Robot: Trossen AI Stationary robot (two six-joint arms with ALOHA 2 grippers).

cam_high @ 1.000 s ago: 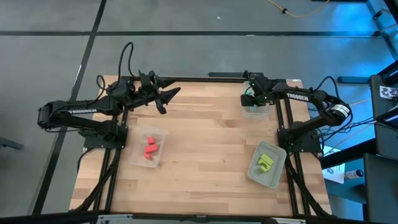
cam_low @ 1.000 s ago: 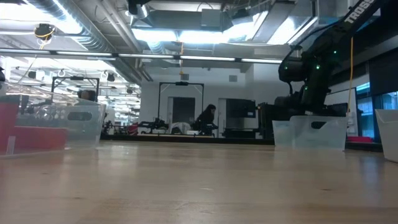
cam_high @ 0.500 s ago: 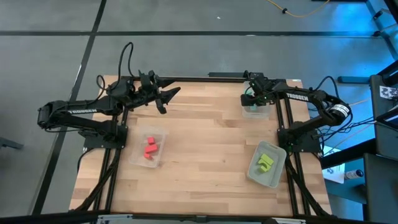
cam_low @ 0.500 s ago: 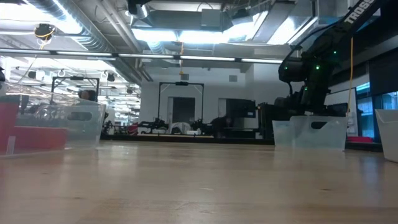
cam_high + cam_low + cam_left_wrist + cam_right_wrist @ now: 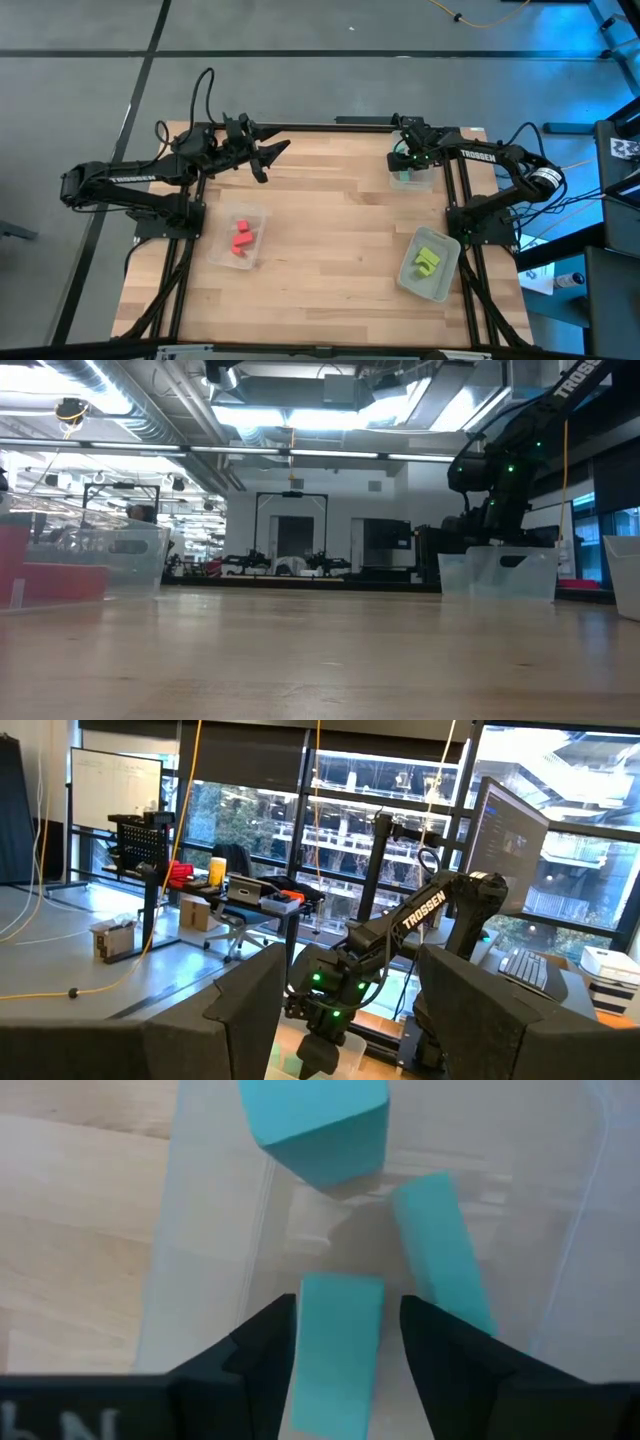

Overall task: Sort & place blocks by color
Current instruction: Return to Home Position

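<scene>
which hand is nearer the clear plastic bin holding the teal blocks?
Right. The right hand hangs directly over the clear plastic bin of teal blocks; the left hand is far across the wooden table.

The desk [image 5: 330, 200] is lit brightly and evenly from above, with only faint shadows cast. Above the desk, ceiling lamps [image 5: 330, 415] are blown out to white glare. Beside the teal blocks [image 5: 330, 1350], pale glare is seen on the clear tray [image 5: 530, 1200].

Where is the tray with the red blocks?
Look on the wooden table, on the left arm's side. The clear plastic tray there is the only one holding red blocks; the other two hold yellow-green blocks and teal blocks.
</scene>
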